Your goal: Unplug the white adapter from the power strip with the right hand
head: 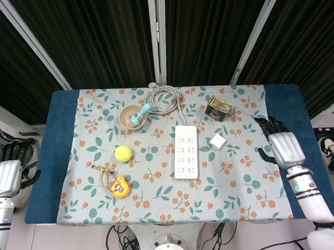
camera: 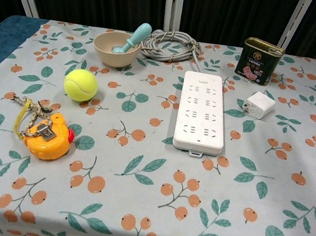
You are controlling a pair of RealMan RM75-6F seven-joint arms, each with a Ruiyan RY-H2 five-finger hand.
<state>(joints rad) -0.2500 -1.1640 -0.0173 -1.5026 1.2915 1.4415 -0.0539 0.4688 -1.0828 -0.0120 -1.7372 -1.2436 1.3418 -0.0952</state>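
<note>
The white power strip [head: 186, 152] [camera: 202, 113] lies lengthwise in the middle of the floral cloth with nothing plugged into its sockets. The white adapter [head: 216, 141] [camera: 259, 104] lies loose on the cloth just to the strip's right, near the tin. My right hand [head: 282, 145] hovers over the table's blue right edge, well clear of the adapter, fingers spread and holding nothing. My left hand [head: 7, 175] hangs off the table's left side, fingers apart and empty. Neither hand shows in the chest view.
A dark tin can [head: 218, 108] [camera: 261, 53] stands behind the adapter. The coiled grey cable [head: 165, 99] runs back from the strip. A bowl with a teal pestle [head: 134, 116], a tennis ball [head: 123, 153] and a yellow tape measure with a strap lie on the left.
</note>
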